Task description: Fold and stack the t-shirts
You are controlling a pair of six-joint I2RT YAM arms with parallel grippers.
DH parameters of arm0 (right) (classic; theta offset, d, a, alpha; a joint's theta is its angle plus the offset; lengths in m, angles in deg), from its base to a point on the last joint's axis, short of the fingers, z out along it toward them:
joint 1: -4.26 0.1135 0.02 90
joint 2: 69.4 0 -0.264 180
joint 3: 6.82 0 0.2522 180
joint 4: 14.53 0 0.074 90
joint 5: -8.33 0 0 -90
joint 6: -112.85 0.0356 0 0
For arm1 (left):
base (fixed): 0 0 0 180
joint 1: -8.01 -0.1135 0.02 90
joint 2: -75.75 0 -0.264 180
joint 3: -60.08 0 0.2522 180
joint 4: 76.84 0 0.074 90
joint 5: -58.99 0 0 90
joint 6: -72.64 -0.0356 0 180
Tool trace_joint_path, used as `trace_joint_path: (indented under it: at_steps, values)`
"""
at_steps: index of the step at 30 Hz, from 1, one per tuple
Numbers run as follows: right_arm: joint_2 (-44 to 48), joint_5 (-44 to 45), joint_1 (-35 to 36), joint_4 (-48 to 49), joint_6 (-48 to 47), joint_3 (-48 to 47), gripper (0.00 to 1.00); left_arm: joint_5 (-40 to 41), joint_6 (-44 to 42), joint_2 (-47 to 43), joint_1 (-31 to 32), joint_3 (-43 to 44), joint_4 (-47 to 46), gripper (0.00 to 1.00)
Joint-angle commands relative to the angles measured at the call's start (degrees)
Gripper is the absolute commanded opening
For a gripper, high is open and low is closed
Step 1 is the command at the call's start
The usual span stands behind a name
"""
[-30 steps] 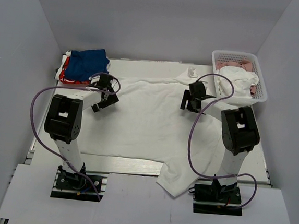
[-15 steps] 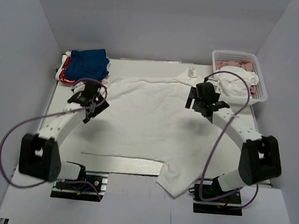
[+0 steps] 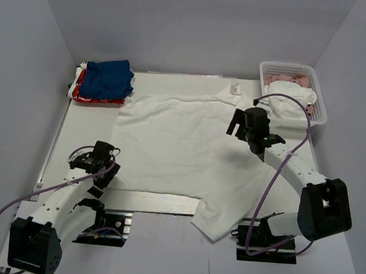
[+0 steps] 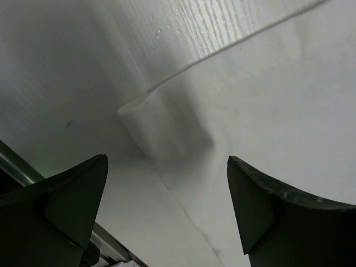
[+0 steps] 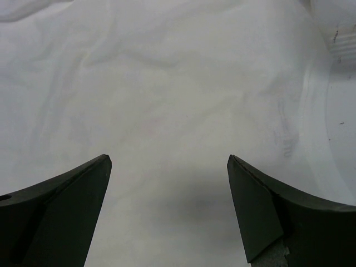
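- My left pincer (image 4: 167,161): jaws wide apart and holding nothing, poised low over the near left corner (image 4: 127,108) of the white shirt (image 3: 170,142)
- My right pincer (image 5: 168,160): likewise wide open and empty, above the shirt's right side, near the basket (image 3: 320,104)
- White shirt: spread flat on the table (image 3: 84,135), with one sleeve trailing over the near edge; the blue shirt (image 3: 110,78) lies folded on the red shirt (image 3: 87,95) at the far left
- Step in hand, as I judge it: taking hold of the hem corner to begin a fold
- To do it well: set one finger on bare table just beside the corner, slide it under the edge, then close with a deep bite; this limp cloth would likely slip from a shallow one
- The right pincer should grip level with the left, so the fold line runs straight
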Motion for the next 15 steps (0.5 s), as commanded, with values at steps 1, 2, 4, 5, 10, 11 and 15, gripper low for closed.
trace_joint_path:
  at_steps: [1,2,4,5,10,11,15]
  values:
    - [2.5,-0.6,0.0,4.7,0.3,0.6,0.90,0.3,3.8,3.0,-0.3,-0.7,-3.7,0.97]
    - [2.7,-0.6,0.0,4.9,0.3,0.9,0.90,0.3,3.8,5.9,-0.3,-0.7,-3.7,0.95]
    - [3.0,-0.2,-0.2,4.8,0.5,1.2,0.90,0.3,3.8,8.6,-0.3,-1.3,-4.8,0.80]
    - [3.3,-0.1,0.0,4.2,0.5,1.0,0.90,0.3,3.2,9.8,-0.3,-1.3,-5.5,0.67]
    - [5.0,2.2,0.6,0.6,1.5,2.5,0.90,-0.2,2.5,14.8,-0.3,-1.3,-6.9,0.20]
    - [5.3,3.4,0.8,0.0,1.4,3.0,0.90,0.4,2.5,14.8,-0.3,-1.3,-6.9,0.13]
    - [7.6,3.5,3.7,-6.7,0.8,2.3,0.89,1.6,1.7,14.2,-0.3,0.0,-6.2,0.00]
